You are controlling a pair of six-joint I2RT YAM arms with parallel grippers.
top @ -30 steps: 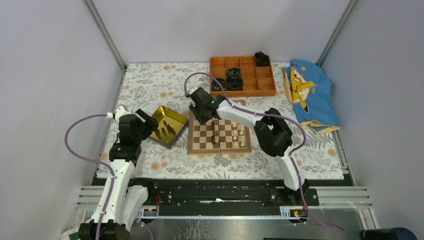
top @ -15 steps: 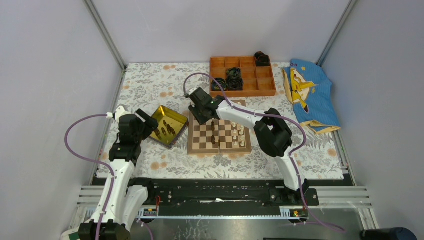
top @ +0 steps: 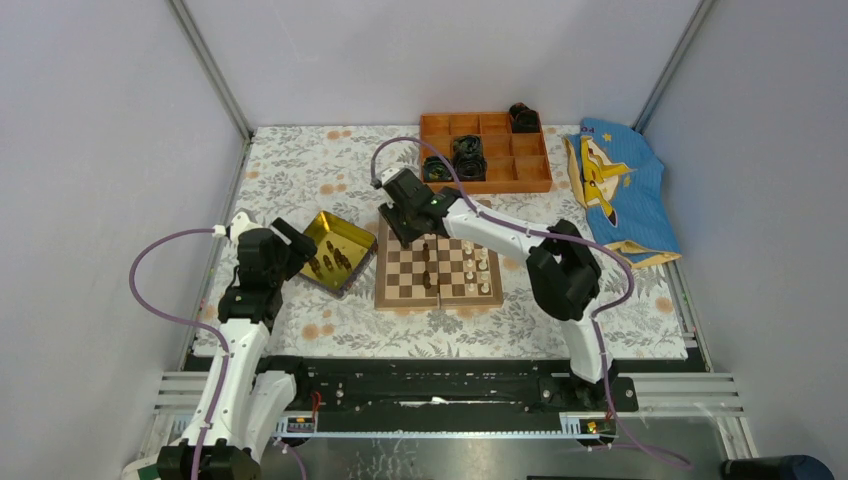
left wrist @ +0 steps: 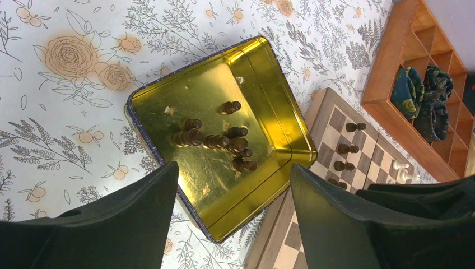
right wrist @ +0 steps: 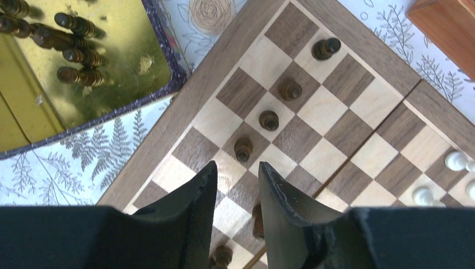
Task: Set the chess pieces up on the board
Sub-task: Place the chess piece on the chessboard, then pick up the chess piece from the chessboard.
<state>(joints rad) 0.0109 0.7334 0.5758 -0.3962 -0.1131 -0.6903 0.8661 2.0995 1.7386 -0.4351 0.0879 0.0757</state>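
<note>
Chess pieces (right wrist: 269,119) are only partly set out: you have a short line of dark ones standing on the board (top: 400,290) at the centre of the top view, and a few pale ones (right wrist: 456,161) on its right half. A cluster of dark ones lies in the gold tray (left wrist: 185,89) just left of the board, so part of the job is left. Your left hand (left wrist: 232,168) hangs spread wide over that tray, holding nothing. Your right hand (right wrist: 236,167) sits above the board, fingers slightly apart. A dark piece shows in the gap, but it is not gripped.
</note>
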